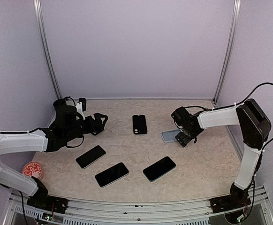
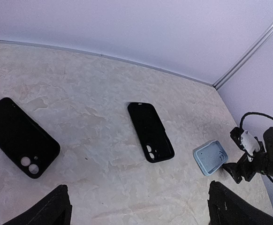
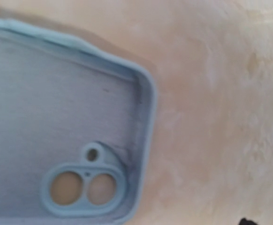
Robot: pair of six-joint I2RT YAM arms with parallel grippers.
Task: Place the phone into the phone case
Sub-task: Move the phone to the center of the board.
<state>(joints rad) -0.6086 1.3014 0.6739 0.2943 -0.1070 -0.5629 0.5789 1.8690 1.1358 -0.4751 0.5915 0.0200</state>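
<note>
Lavender walls enclose a marbled worktop (image 1: pixel 202 173). Left end effector (image 1: pixel 100 124) hovers spread wide and empty. Left phone (image 1: pixel 90 156), middle phone (image 1: pixel 111 174) and right phone (image 1: pixel 159 168) lie along the front, with the black case (image 1: pixel 139 124) behind them. Right end effector (image 1: pixel 185 138), also spread, hangs over one end of the blue case (image 1: pixel 168 136).

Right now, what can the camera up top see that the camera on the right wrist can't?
Only the top camera shows the left arm and the right arm, the black case, three dark phones near the front, and a red round thing at the left edge. Only the right wrist camera shows the camera holes in the blue case, very close up. Both show that blue case and the table.
</note>
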